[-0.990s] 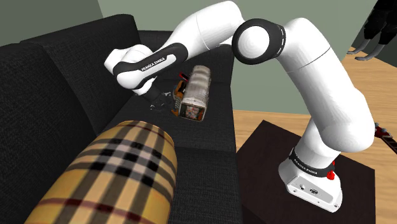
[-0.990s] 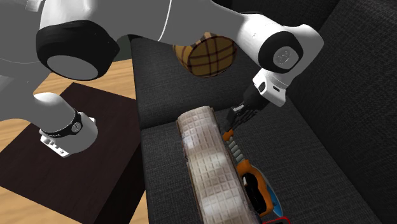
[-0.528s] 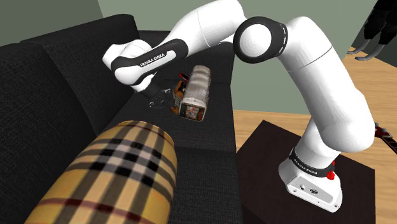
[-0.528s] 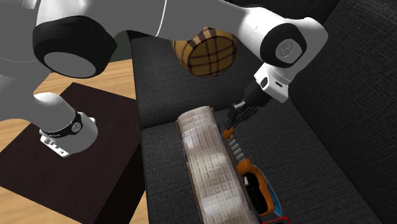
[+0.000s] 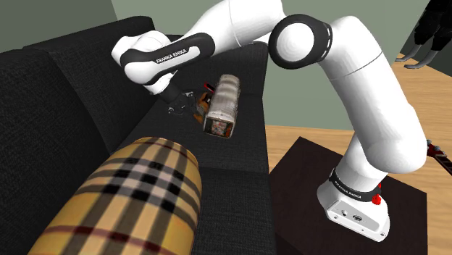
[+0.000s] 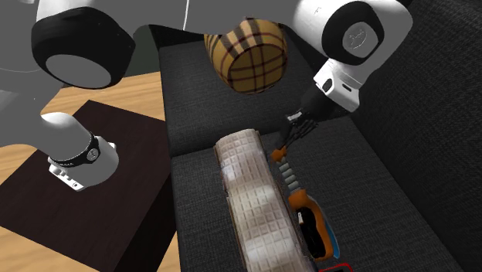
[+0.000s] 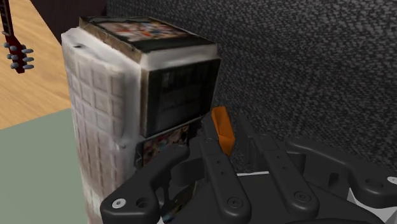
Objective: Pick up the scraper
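The white arm (image 5: 369, 87) reaches from its dark box stand (image 5: 304, 163) over a black cloth sofa (image 5: 65, 94). At its end, the black claw (image 6: 283, 147) points down at the sofa seat. It is clenched on the orange end of the scraper (image 6: 292, 179), a long tool with a grey ribbed handle and a fat orange and black part at the far end. In the wrist view, the two black fingers (image 7: 191, 159) squeeze that orange tip between them. The scraper is on the sofa seat, between the sofa's back and a long white box with little squares on its skin (image 6: 251, 205). It is just beside the box and runs along it. I cannot tell if the held end is up off the seat. The box lies on its side on the seat and has colourful pictures on its end. A big round pillow with yellow, black and red checks (image 5: 137, 203) lies on the sofa too, well apart from the claw, at the shoulder view's lower left. The floor (image 5: 304, 134) beside the sofa is light wood. In the wrist view, the top of a red guitar with small pegs (image 7: 14, 38) shows over that floor.
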Controlling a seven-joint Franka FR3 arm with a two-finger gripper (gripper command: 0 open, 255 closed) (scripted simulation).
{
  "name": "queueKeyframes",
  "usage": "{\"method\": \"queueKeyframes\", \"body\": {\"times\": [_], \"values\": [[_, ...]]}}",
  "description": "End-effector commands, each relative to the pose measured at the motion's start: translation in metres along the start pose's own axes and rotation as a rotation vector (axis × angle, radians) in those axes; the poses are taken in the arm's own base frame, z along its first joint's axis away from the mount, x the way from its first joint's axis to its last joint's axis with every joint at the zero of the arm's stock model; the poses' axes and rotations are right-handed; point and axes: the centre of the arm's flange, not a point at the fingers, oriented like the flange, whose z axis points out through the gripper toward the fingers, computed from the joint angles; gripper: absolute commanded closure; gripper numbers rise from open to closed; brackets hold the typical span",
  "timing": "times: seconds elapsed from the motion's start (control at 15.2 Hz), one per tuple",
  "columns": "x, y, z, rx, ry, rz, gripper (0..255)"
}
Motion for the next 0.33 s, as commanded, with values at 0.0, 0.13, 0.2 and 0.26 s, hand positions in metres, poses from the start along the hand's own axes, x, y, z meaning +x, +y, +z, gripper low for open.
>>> {"method": "queueKeyframes", "body": {"times": [0.0, 0.13, 0.2, 0.26], "values": [[-0.0006, 0.0066, -0.0094, 0.0, 0.0, 0.0, 255], [-0.0006, 0.0128, -0.0179, 0.0, 0.0, 0.0, 255], [-0.0007, 0.0133, -0.0186, 0.0, 0.0, 0.0, 255], [-0.0006, 0.0132, -0.0186, 0.0, 0.0, 0.0, 255]]}}
